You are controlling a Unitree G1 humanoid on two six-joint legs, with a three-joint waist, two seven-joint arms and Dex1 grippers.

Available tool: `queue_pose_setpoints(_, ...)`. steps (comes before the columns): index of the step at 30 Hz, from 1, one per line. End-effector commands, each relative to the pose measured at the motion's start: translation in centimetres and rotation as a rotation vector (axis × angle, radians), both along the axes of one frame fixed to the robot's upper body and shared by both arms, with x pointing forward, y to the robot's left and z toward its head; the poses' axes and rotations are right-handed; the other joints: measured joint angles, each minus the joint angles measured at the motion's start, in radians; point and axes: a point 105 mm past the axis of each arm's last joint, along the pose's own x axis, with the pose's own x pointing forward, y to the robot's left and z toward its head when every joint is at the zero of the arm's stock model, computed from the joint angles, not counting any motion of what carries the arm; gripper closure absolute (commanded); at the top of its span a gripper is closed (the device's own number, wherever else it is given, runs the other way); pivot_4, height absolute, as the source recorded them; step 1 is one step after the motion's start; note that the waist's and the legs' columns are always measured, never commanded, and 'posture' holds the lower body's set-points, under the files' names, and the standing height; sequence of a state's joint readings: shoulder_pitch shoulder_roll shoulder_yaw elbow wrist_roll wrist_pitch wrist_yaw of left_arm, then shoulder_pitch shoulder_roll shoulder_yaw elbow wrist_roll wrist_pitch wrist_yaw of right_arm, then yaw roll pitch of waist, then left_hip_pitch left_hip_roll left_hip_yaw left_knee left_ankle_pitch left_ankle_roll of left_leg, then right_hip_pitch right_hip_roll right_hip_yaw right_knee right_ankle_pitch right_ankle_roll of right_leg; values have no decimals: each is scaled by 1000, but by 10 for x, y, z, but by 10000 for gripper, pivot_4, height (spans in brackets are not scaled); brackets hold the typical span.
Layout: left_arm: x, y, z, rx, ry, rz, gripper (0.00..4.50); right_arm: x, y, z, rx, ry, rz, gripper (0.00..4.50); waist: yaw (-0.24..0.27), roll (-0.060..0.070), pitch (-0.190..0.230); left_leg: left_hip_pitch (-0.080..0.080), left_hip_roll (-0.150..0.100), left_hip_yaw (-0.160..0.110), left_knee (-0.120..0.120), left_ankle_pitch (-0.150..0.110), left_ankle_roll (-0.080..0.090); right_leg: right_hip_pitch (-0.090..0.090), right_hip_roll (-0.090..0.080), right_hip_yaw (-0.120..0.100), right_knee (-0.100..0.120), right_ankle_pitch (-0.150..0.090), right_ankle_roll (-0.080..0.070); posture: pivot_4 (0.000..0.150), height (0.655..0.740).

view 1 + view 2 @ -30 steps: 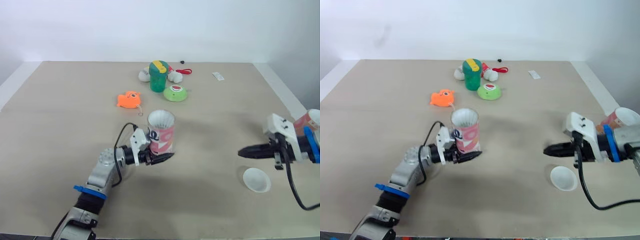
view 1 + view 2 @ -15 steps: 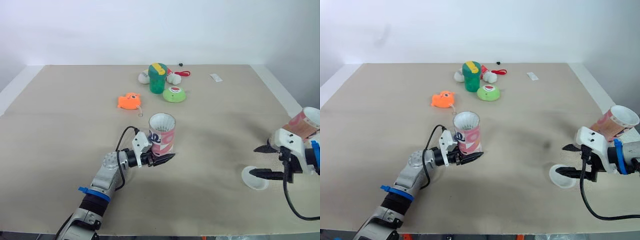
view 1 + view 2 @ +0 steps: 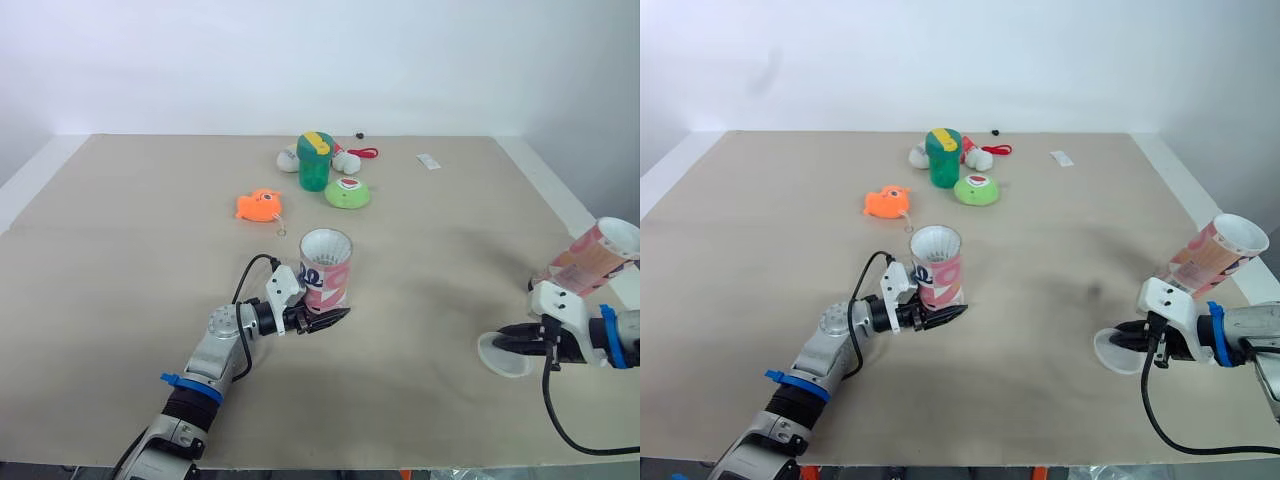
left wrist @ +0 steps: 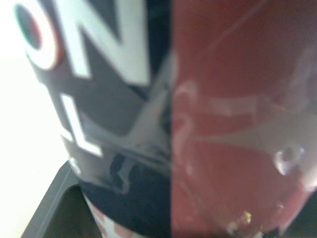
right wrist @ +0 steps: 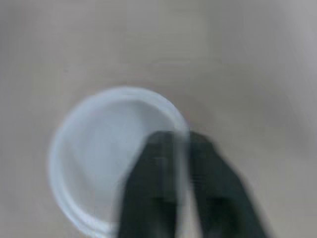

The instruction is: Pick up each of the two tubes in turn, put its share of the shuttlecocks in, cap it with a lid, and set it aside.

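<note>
A pink and red tube (image 3: pixel 325 272) stands upright at the middle of the table, its open top showing white inside. My left gripper (image 3: pixel 322 319) is shut on the tube's lower part, and the tube's printed wall (image 4: pixel 198 109) sits close in the left wrist view. At the right front, my right gripper (image 3: pixel 514 342) is shut on the rim of a white lid (image 3: pixel 496 356), which sits tilted. In the right wrist view the lid (image 5: pixel 104 148) has its rim pinched between the two fingers (image 5: pixel 158 168). A second pink tube (image 3: pixel 592 258) leans at the table's right edge, behind the right arm.
At the back of the table stand a green cup (image 3: pixel 314 160), a green dome-shaped piece (image 3: pixel 347 192), an orange toy (image 3: pixel 259 205), white toys with a red strap (image 3: pixel 365 153) and a small white tag (image 3: pixel 428 161). The table's right edge runs close to the right arm.
My right gripper dropped from above the lid, opened around it, then shut on its rim; the lid now sits tilted. The left gripper still holds the tube. The camera has shifted.
</note>
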State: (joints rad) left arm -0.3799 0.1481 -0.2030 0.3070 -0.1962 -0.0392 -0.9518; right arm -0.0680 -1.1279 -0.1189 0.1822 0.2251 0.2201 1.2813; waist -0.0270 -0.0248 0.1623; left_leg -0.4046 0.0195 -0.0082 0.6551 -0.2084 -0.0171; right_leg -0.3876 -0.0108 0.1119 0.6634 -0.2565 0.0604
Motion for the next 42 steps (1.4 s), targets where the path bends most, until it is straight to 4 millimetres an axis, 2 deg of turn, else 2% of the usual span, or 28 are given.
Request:
queue_pose_setpoints(1, -4, 1, -22, 63, 73, -12, 12622, 1, -1, -1, 8, 8, -14, 44705, 0, 0, 0, 0, 0, 0, 0, 0, 0, 0, 0, 0, 0, 0, 0, 1500, 7400)
queue_pose_setpoints(4, -3, 0, -22, 64, 71, -15, 12622, 6, 8, 11, 56, -26, -1, 44705, 0, 0, 0, 0, 0, 0, -1, 0, 0, 0, 0, 0, 0, 0, 0, 1500, 7400)
queue_pose_setpoints(6, -2, 0, -22, 64, 71, -16, 12622, 11, 23, 29, 90, -65, 43, 44705, 0, 1, 0, 0, 0, 0, 0, 0, 0, 0, 0, 0, 0, 0, 0, 1500, 7400)
queue_pose_setpoints(7, -2, -1, -22, 65, 70, -17, 12622, 21, 41, 54, 130, -141, 86, 44705, 0, 2, 0, 0, 0, 0, 0, 0, 0, 0, 0, 0, 0, 0, 0, 1500, 7400)
queue_pose_setpoints(10, -1, -1, -23, 67, 69, -16, 12622, 34, 84, 107, 209, -286, 187, 44705, -13, 14, 4, -1, -1, 3, 0, 0, 0, -2, 0, 3, 0, 2, 2, 1500, 7400)
queue_pose_setpoints(12, 0, -1, -23, 68, 68, -13, 12622, 42, 126, 146, 255, -406, 304, 44705, -19, 14, 4, -1, -2, 2, -1, 1, 1, -2, -1, 4, 0, 2, 2, 1500, 7400)
queue_pose_setpoints(14, 1, -1, -24, 71, 65, -14, 12622, 47, 166, 174, 280, -498, 404, 44705, -21, 15, 4, -1, -1, 0, -2, 1, 1, -3, 1, 3, 0, 2, 1, 1500, 7400)
queue_pose_setpoints(16, 1, -2, -25, 78, 60, -15, 12622, 50, 196, 186, 288, -530, 480, 44705, -19, 15, 2, -1, 0, -1, -3, 1, 1, -4, 2, 2, 0, 1, 0, 1500, 7400)
queue_pose_setpoints(18, 2, -3, -25, 80, 56, -13, 12622, 52, 219, 193, 291, -546, 534, 44705, -12, 10, 1, -2, 0, -4, -4, 1, 1, -5, 2, -1, 0, -1, -2, 1500, 7400)
queue_pose_setpoints(21, 3, -2, -25, 82, 50, -7, 12622, 54, 244, 197, 277, -562, 604, 44705, -5, 9, 0, -9, -2, -4, -4, -1, -1, -8, -2, -2, -1, -2, 1, 1500, 7400)
queue_pose_setpoints(26, 2, 0, -25, 83, 48, 9, 12622, 60, 259, 189, 219, -553, 654, 44705, -3, 10, 0, -17, -7, -4, -3, -1, -1, -15, -7, -2, -1, 3, 2, 1500, 7400)
queue_pose_setpoints(36, 1, 2, -30, 85, 59, 32, 12622, 62, 252, 178, 134, -504, 669, 44705, -7, 9, 0, -17, -4, -5, -3, 0, 1, -16, -5, -7, -1, 2, 4, 1500, 7400)
queue_pose_setpoints(42, 0, 0, -30, 85, 63, 26, 12622, 58, 245, 182, 100, -515, 671, 44705, -8, 10, 0, -17, -4, -5, -3, 0, 1, -16, -6, -7, -1, 2, 4, 1500, 7400)
